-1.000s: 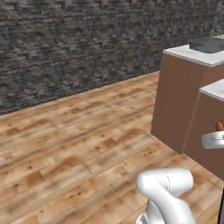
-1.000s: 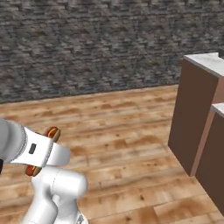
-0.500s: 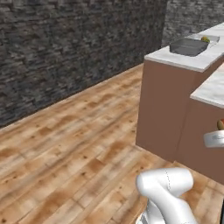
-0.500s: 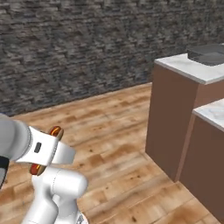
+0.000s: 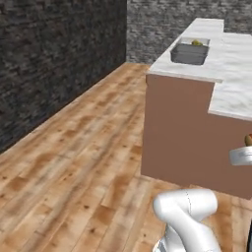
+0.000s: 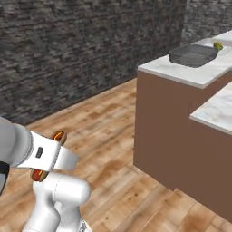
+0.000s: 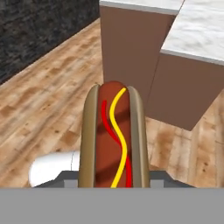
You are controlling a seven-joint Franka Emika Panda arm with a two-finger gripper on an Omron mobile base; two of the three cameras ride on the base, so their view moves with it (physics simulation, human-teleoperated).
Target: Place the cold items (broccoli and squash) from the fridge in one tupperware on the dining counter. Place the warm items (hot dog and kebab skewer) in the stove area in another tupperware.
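Hot dog in transit; dark tray not yet loaded with it.
The gripper [image 7: 114,186] is clenched on the hot dog [image 7: 113,138], jaws partly closed around the bun. The dark grey tupperware [image 6: 193,55] sits well ahead on the marble counter [image 5: 224,54], a small yellowish item just beyond it. Judged: delivery remains; other items are not visible.

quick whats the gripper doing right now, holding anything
Gripper: closed on the hot dog, carried above the wood floor.

Dark tray [image 5: 189,53] on marble counter [image 5: 224,59]
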